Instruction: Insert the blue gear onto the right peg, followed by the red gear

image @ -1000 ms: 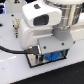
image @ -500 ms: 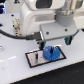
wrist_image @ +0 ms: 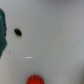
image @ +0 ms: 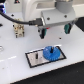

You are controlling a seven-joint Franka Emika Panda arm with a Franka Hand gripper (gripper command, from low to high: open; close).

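Blue gear [image: 49,53] sits on the right peg; tool [image: 52,33] hangs empty, jaws apart; red gear [wrist_image: 35,79] shows clearly only in the wrist view.

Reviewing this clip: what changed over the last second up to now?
The pincer rose off the blue gear, letting it go, and now hangs empty above it. The blue gear stayed on the white plate. The red gear shows clearly only in the wrist view.
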